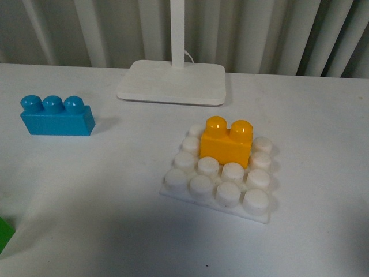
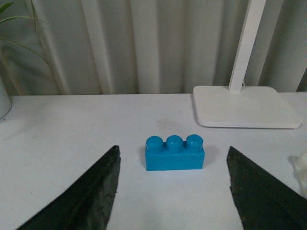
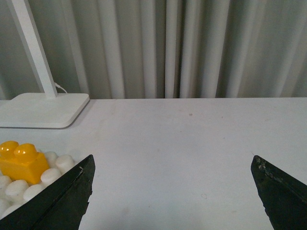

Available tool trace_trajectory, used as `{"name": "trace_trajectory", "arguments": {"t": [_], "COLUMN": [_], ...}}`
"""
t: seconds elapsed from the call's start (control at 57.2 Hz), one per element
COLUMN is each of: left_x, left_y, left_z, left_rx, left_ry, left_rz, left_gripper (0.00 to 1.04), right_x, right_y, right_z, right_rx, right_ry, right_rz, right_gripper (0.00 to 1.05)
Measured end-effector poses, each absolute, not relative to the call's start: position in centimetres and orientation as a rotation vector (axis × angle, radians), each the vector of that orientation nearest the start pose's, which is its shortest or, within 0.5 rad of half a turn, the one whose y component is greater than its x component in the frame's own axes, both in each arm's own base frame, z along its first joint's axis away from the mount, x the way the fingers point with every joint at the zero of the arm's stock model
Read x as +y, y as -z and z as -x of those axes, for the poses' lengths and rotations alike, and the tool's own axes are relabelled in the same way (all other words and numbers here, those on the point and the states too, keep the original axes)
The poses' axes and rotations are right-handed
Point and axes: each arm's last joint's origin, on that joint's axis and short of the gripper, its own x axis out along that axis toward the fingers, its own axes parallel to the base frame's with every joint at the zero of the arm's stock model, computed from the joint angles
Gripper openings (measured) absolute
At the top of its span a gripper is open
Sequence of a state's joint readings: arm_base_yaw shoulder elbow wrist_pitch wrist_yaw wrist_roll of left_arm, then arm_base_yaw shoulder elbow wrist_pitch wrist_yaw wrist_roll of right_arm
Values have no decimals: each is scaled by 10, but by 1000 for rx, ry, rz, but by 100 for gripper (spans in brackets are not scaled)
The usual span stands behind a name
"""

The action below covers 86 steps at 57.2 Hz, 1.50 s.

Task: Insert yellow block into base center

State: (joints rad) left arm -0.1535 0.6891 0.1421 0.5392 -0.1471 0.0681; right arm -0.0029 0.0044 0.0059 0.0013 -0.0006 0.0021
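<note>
The yellow block (image 1: 226,142) with two studs sits upright on the white studded base (image 1: 222,180), in its middle columns toward the far rows. It also shows in the right wrist view (image 3: 21,160), on the base (image 3: 29,184). Neither arm shows in the front view. My left gripper (image 2: 173,155) is open and empty, its dark fingers (image 2: 86,196) on either side of the blue brick and short of it. My right gripper (image 3: 172,163) is open and empty over bare table, to the right of the base.
A blue three-stud brick (image 1: 56,116) lies on the table's left; it also shows in the left wrist view (image 2: 174,153). A white lamp foot (image 1: 173,82) with its post stands at the back. A green object (image 1: 4,232) pokes in at the front left edge. Curtains hang behind the table.
</note>
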Motion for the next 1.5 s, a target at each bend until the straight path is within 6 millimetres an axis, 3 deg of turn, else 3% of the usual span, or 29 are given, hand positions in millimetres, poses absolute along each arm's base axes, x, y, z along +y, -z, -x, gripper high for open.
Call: {"name": "trace_trajectory", "arguments": {"t": [0.332, 0.612, 1.503], "left_x": [-1, 0, 0], "left_y": [-180, -170, -168], "left_z": [-133, -123, -97], "left_rx": [4, -7, -9], "left_ry": [-1, 2, 2], "left_rz": [-6, -2, -1], "left_gripper": [3, 4, 4], "right_x": [0, 0, 0], "right_y": [-165, -165, -165], "right_z": [-98, -98, -98], "right_rx": [-3, -3, -2], "right_ry": [2, 2, 2], "right_rz": [-2, -2, -2], "right_gripper": [96, 96, 96]}}
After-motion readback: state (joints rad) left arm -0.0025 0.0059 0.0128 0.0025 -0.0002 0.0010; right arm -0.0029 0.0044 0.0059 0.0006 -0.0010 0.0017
